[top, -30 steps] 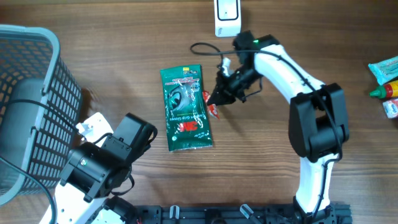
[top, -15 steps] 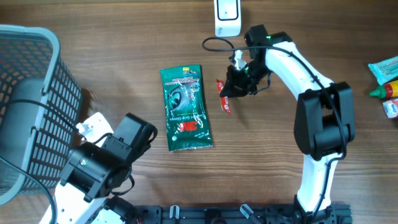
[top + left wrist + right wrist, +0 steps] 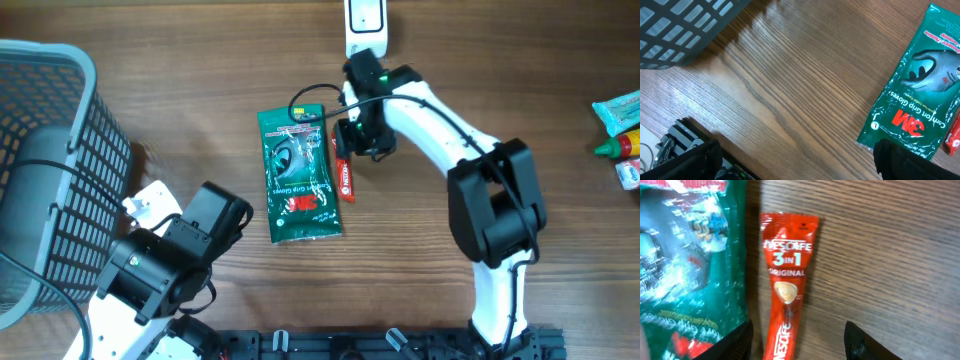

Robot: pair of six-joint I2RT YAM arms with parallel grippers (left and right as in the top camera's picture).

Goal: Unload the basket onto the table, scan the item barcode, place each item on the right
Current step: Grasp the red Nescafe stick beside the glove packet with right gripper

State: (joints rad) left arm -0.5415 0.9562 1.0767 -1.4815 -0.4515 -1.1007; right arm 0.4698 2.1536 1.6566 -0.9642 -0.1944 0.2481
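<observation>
A red Nescafe 3-in-1 sachet lies flat on the wooden table, right beside a green 3M glove pack. My right gripper hovers low over the sachet's upper end. It is open, with one finger on each side of the sachet and neither touching it. A white scanner stands at the table's far edge, just beyond it. At the lower left, my left gripper is wide open and empty over bare wood, its right fingertip near the pack's bottom corner.
A large grey mesh basket fills the left side. At the right edge lie a teal packet and a small bottle. A black cable loops over the top of the glove pack.
My right gripper carried the red sachet left to the glove pack's edge, then opened; the sachet now lies flat on the table. The left arm has not moved.
</observation>
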